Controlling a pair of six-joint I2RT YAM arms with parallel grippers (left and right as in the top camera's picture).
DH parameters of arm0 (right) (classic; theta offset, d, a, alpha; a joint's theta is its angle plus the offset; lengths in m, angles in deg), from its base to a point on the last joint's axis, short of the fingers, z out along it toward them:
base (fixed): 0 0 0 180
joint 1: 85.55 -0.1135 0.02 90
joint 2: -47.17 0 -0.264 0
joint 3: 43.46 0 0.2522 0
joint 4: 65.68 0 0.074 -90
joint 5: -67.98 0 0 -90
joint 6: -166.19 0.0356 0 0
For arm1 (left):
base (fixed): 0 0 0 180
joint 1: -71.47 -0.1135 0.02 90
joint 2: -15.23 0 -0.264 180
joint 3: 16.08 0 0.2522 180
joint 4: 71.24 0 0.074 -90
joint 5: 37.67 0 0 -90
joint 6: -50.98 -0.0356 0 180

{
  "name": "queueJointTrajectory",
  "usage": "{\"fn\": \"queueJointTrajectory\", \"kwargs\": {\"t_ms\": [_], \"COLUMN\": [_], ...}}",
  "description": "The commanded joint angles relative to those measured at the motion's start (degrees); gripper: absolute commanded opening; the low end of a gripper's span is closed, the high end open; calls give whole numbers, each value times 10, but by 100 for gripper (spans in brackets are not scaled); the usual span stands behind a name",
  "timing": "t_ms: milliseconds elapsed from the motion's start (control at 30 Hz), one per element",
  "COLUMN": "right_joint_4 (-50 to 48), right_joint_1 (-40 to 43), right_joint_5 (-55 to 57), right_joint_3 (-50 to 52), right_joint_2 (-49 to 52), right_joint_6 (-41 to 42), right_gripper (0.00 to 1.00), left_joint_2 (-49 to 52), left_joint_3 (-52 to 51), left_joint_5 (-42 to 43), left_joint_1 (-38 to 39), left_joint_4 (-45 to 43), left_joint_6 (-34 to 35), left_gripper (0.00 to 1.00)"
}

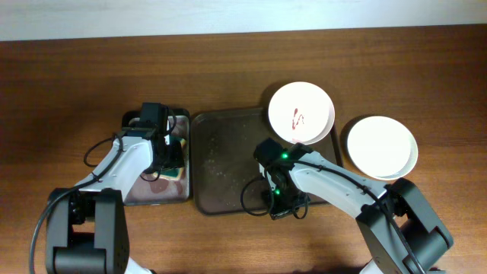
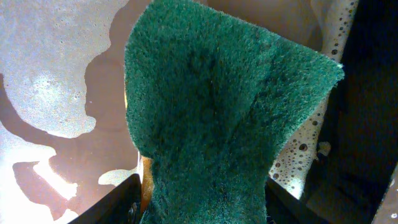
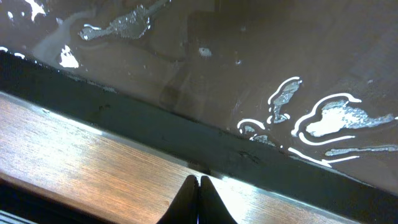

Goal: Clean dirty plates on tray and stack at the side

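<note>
A white plate (image 1: 300,113) with a red sauce streak lies over the far right corner of the dark brown tray (image 1: 224,164). On the table to its right is a clean white plate (image 1: 382,144). My left gripper (image 1: 170,156) hangs over the grey metal tray, holding a green scouring sponge (image 2: 217,118); its jaws (image 2: 202,202) press both sides of it. My right gripper (image 3: 199,185) is shut and empty, its tips over the wood just outside the brown tray's front rim (image 3: 186,140), as the overhead view also shows for the right gripper (image 1: 281,209).
The grey metal tray (image 2: 50,74) left of the brown tray holds soapy water and foam. The brown tray's floor (image 3: 261,56) is wet with water streaks and specks. The wooden table (image 1: 76,76) surrounds everything.
</note>
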Motion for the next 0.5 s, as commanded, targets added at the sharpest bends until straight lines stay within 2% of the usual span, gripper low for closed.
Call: {"fn": "queueJointTrajectory", "kwargs": {"t_ms": [0,467], "right_joint_4": [-19,-56], "right_joint_1": [-4,-4], "right_joint_5": [28,29], "right_joint_3": [5,5], "right_joint_2": [7,7], "right_joint_6": [5,5], "right_gripper": [4,4], "left_joint_2": [-3,-3], "left_joint_3": [-5,-5], "left_joint_5": [-8,-8], "left_joint_1": [-4,-4], "left_joint_4": [3,5], "left_joint_6": [-3,-3], "left_gripper": [55,55]}}
